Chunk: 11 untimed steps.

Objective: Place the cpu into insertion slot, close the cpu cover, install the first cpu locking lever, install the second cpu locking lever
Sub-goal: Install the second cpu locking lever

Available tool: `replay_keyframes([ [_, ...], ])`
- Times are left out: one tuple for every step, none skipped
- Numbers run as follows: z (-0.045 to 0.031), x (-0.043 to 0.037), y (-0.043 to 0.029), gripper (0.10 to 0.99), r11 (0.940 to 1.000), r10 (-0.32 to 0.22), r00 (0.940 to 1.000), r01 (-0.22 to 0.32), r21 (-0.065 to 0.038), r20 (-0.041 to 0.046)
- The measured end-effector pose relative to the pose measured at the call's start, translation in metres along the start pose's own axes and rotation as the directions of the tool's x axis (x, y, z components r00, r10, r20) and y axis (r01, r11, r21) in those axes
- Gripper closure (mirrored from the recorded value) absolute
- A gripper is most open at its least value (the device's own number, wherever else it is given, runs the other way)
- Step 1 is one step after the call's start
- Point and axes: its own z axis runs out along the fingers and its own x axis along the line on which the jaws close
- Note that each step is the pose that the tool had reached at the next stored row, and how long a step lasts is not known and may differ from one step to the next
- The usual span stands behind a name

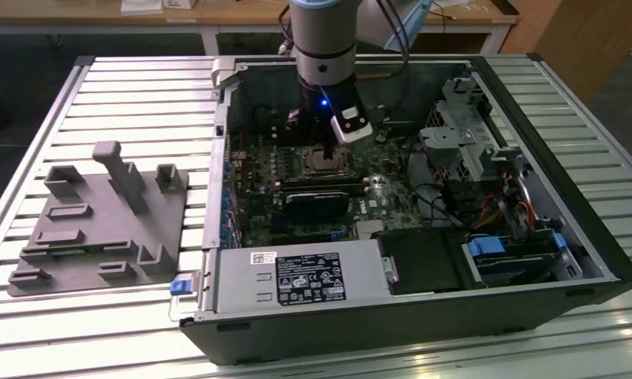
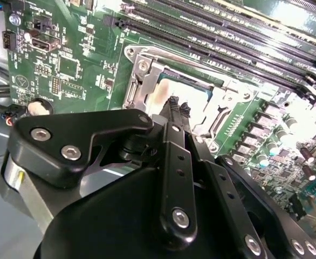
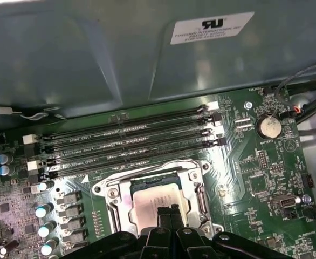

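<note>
One cpu (image 3: 157,200) directly beneath pincer (image 3: 169,211).

My exterior view looks down from high and well back at the open black computer case (image 1: 421,197) on the slatted metal table (image 1: 116,95). Both wrist views sit close above the green circuit board (image 3: 255,178), sharing its metal-rimmed square socket (image 2: 163,86).
</note>
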Motion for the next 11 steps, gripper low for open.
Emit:
replay_keyframes([
  [-0.0012, -0.0001, 0.0003, 0.98, 1.0, 0.0, 1.0, 0.0, 0.0, 0.0],
  [-0.0025, -0.0002, 0.0006, 0.98, 1.0, 0.0, 1.0, 0.0, 0.0, 0.0001],
  [-0.0037, -0.0003, 0.0008, 0.98, 1.0, 0.0, 1.0, 0.0, 0.0, 0.0001],
  [-0.0048, -0.0004, 0.001, 0.98, 1.0, 0.0, 1.0, 0.0, 0.0, 0.0001],
  [-0.0057, -0.0004, 0.0012, 0.98, 1.0, 0.0, 1.0, 0.0, 0.0, 0.0001],
  [-0.0061, -0.0005, 0.0013, 0.98, 1.0, 0.0, 1.0, 0.0, 0.0, 0.0001],
  [-0.0062, -0.0005, 0.0013, 0.98, 1.0, 0.0, 1.0, 0.0, 0.0, 0.0002],
  [-0.0062, -0.0005, 0.0013, 0.98, 1.0, 0.0, 1.0, 0.0, 0.0, 0.0002],
  [-0.0062, -0.0005, 0.0013, 0.98, 1.0, 0.0, 1.0, 0.0, 0.0, 0.0002],
  [-0.0066, -0.0005, 0.0013, 0.98, 1.0, 0.0, 1.0, 0.0, 0.0, 0.0001],
  [-0.0068, -0.0005, 0.0013, 0.98, 1.0, 0.0, 1.0, 0.0, 0.0, 0.0001],
])
